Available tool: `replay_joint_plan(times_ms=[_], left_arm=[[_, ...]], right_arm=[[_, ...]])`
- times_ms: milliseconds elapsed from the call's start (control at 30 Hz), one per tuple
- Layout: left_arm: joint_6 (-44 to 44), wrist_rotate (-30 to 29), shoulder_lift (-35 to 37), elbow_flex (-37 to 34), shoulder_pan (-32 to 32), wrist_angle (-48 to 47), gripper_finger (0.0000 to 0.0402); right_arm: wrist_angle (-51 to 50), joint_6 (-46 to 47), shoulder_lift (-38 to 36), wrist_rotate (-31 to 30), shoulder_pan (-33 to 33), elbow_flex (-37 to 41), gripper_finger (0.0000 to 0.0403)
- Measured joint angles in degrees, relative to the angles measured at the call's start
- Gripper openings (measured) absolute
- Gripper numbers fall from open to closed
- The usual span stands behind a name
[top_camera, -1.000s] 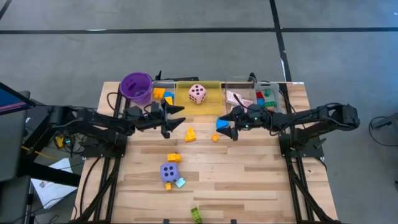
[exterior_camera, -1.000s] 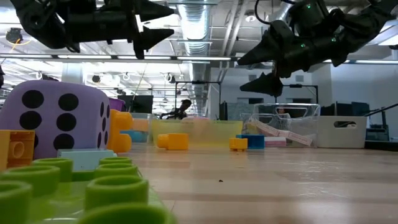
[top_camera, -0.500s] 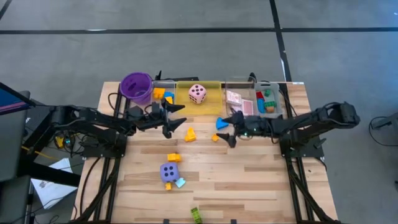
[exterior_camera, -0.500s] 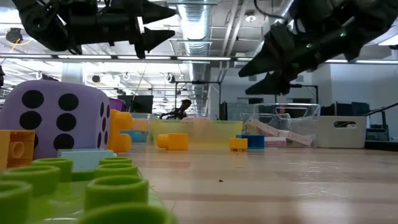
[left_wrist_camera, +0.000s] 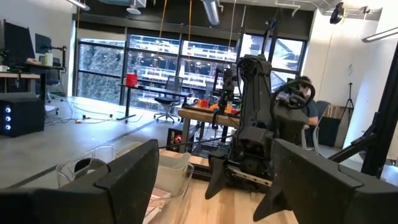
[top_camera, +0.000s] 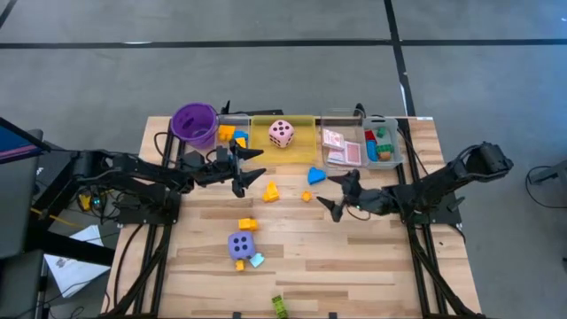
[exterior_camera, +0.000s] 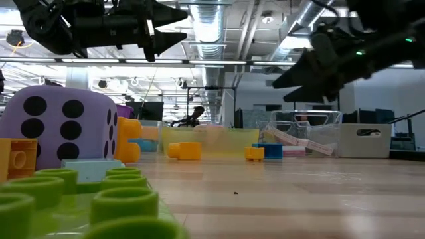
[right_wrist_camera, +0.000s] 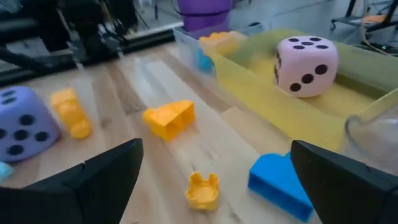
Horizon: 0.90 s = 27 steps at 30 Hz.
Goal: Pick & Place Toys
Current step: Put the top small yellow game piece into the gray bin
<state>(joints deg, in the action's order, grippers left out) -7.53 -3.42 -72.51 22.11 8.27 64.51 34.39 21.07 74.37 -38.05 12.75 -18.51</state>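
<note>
Toys scattered over pale wooden plank worktop [top_camera: 354,257], seen from above: purple die [top_camera: 241,245] toward front with yellow block [top_camera: 248,224] just behind; orange block [top_camera: 271,190], small yellow piece [top_camera: 306,196] and blue block [top_camera: 316,175] mid-worktop. Pink die [top_camera: 282,133] in yellow tray [top_camera: 306,133]; pink cards [top_camera: 341,147] in clear tray [top_camera: 400,158] at far edge, purple cup [top_camera: 194,123] at left end of row. Left claw [top_camera: 251,168] above worktop left of centre, fingers spread, empty. Right claw [top_camera: 332,193] right of small yellow piece, spread wide, empty. Grey floor all round.

Low view: green block [exterior_camera: 86,206] close to lens, purple die behind it; both claws aloft; ceiling ducts, lights, glass partitions beyond.

Left wrist view: large windows, desks, chairs, concrete floor; other arm opposite.

Right wrist view: spread fingers [right_wrist_camera: 93,180] framing orange block, small yellow piece, blue block; pink die in tray behind.
</note>
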Motion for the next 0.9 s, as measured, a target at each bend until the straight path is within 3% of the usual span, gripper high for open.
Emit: replay_joint_plan(times_ms=[133, 433, 733, 900], left_arm=[[0.0, 0.0, 0.0, 0.0, 0.0, 0.0, 0.0302], [0.0, 0.0, 0.0, 0.0, 0.0, 0.0, 0.0305], [0.0, 0.0, 0.0, 0.0, 0.0, -0.1, 0.0306], [0.0, 0.0, 0.0, 0.0, 0.0, -0.1, 0.0309]], right_arm=[[4.9, 1.5, 0.0, -4.2, 2.0, 4.4, 0.04], [8.1, -0.4, 2.8, -5.9, 2.3, 7.4, 0.04], [34.5, -4.6, 28.6, -6.9, 3.0, 6.8, 0.04], [44.0, -4.6, 36.4, -6.8, 1.8, 6.6, 0.04]])
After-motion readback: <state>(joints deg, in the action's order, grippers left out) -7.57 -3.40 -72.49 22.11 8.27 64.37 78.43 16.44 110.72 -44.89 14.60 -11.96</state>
